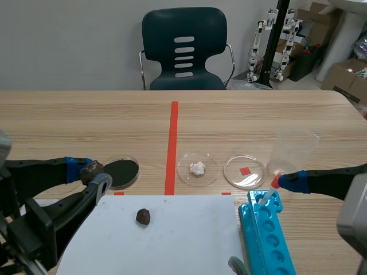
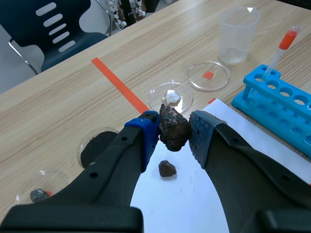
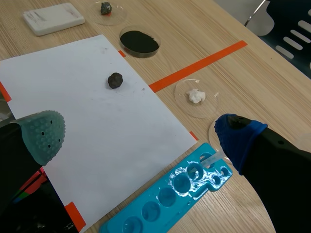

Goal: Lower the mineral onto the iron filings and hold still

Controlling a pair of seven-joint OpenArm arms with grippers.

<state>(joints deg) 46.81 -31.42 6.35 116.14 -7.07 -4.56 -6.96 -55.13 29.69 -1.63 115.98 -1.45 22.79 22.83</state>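
Observation:
My left gripper point(image 2: 173, 130) is shut on a rough brown mineral point(image 2: 173, 128), held above the table. In the scene view this mineral point(image 1: 92, 169) hangs just left of the round dish of black iron filings point(image 1: 123, 171), near its rim. From the left wrist, the filings dish point(image 2: 98, 147) lies beside and below the gripper, partly hidden by one finger. A second, smaller dark mineral point(image 1: 143, 216) rests on the white paper point(image 1: 183, 240). My right gripper point(image 3: 140, 132) stands open near the blue tube rack, with nothing between its fingers.
A dish with a white lump point(image 1: 198, 168), an empty dish point(image 1: 245, 171) and a clear plastic cup point(image 1: 295, 150) stand right of the orange tape line. A blue tube rack point(image 1: 266, 235) holds a red-bulbed pipette point(image 1: 274, 184). A white box point(image 3: 53, 18) and a dish with a grey stone point(image 3: 106, 8) sit far left.

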